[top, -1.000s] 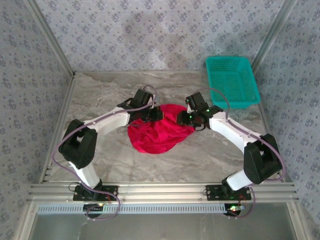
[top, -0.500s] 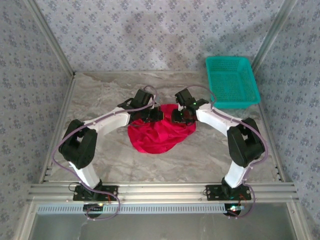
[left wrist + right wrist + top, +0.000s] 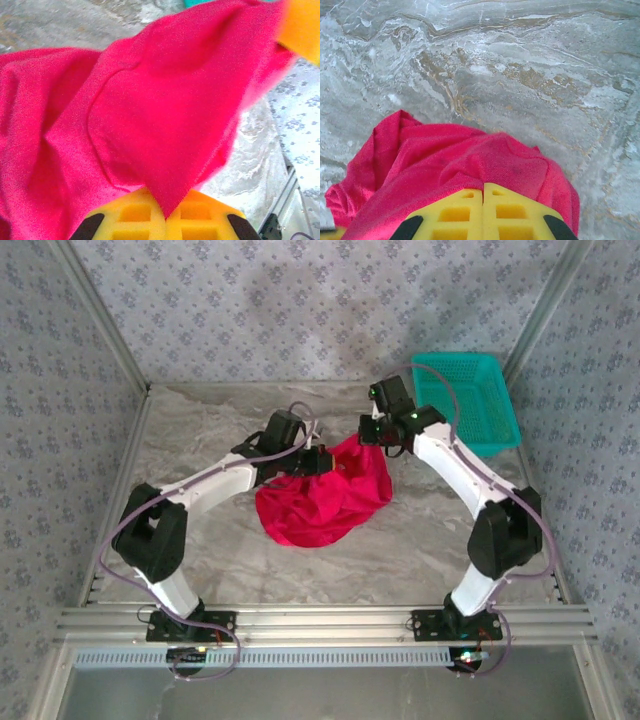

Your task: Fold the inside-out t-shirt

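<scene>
The inside-out t-shirt is a bright red bunched heap in the middle of the table, with its far edge pulled up at two spots. My left gripper is shut on the far-left part of that edge; in the left wrist view its yellow fingers pinch a point of red cloth. My right gripper is shut on the far-right part of the edge and holds it raised. In the right wrist view the shirt hangs from the closed gripper above the marble table.
A teal mesh basket stands at the far right corner, just behind the right arm. Patterned walls and metal frame posts close in the table on three sides. Bare marble lies to the left of the shirt and in front of it.
The right gripper moved onto the shirt's far edge, shut on it, then rose toward the far side with the cloth. The left gripper stayed shut on the shirt.
</scene>
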Controlling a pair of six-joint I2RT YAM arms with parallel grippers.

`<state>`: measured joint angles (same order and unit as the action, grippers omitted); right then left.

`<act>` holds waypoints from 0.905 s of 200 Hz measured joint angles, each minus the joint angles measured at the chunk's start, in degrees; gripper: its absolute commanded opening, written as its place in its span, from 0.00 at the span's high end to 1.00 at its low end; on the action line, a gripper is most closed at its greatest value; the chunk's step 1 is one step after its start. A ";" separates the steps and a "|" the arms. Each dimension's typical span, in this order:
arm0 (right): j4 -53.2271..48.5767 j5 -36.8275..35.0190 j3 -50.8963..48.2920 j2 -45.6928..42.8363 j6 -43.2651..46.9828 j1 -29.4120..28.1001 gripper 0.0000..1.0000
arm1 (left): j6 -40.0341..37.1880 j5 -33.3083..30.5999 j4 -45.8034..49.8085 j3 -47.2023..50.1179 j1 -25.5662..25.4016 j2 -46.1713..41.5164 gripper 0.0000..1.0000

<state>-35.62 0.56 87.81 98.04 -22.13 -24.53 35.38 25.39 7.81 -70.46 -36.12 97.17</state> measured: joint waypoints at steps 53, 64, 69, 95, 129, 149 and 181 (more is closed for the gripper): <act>-1.55 4.48 9.38 14.69 -1.01 4.39 0.62 | 3.80 4.15 -6.05 0.28 0.48 3.61 1.00; -2.12 4.44 8.79 13.75 -1.38 4.42 0.62 | 4.76 4.96 -7.37 0.85 0.85 3.91 1.00; -1.75 4.42 7.82 12.72 -1.60 4.26 0.63 | 5.09 5.27 -7.96 1.18 1.03 4.00 1.00; 0.50 5.73 -1.14 3.93 -3.69 2.58 0.71 | 6.32 6.43 -9.49 2.05 1.77 4.17 1.00; 6.27 8.63 -11.28 -3.63 -7.91 -0.28 0.66 | 7.19 7.10 -10.45 2.45 2.32 4.20 1.00; 8.07 9.99 -12.92 -2.12 -9.44 -0.68 0.64 | 7.39 7.39 -10.86 2.58 2.36 4.20 1.00; 10.08 10.25 -12.17 3.32 -10.08 -0.61 0.60 | 7.41 7.48 -11.06 3.30 2.36 4.20 1.00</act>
<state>-25.54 10.81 75.64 101.36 -32.21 -25.15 42.78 32.86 -3.25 -67.16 -33.76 101.36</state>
